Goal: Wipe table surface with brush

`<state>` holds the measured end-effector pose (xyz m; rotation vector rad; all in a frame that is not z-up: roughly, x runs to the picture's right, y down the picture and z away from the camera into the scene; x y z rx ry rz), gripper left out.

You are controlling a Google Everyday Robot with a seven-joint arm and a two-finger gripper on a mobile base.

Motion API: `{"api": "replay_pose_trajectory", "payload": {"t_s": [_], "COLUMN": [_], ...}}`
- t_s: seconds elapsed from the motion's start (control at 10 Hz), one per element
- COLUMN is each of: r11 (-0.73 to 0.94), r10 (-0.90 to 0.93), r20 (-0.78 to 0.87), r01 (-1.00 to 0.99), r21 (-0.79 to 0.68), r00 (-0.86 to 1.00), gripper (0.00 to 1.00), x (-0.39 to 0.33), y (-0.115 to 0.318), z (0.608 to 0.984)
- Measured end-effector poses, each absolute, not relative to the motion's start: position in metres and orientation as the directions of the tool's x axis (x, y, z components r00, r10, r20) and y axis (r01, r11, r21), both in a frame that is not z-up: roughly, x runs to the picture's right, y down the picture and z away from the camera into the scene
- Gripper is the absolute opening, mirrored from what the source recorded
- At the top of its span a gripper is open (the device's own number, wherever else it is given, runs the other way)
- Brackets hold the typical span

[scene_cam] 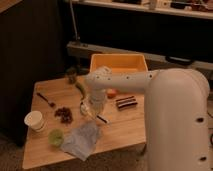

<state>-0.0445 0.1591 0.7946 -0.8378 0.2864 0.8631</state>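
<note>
The table surface (125, 130) is a light-brown wooden plank top in the middle of the camera view. My white arm reaches left across it from the right. The gripper (95, 106) points down at the table's centre and is shut on the brush (103, 119). The brush's black-and-white handle sticks out to the lower right of the fingers. Its whitish round head (84, 107) shows to their left, low over the wood.
A yellow bin (117, 65) stands at the table's back edge. A striped block (126, 102) and a small orange thing (111, 93) lie right of the gripper. A fork (46, 99), dark grapes (63, 114), paper cup (35, 120), green cup (56, 136) and crumpled cloth (82, 140) lie left and front.
</note>
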Motion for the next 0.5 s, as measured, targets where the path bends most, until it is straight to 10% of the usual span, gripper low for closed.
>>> {"api": "replay_pose_trajectory", "payload": {"t_s": [0.5], "r11": [0.330], "r10": [0.497], "r20": [-0.599], "r01": [-0.775], "r21": [-0.538], "r00": [0.628], "gripper": [0.00], "x": [0.045], "y": [0.225], "z": [0.763]}}
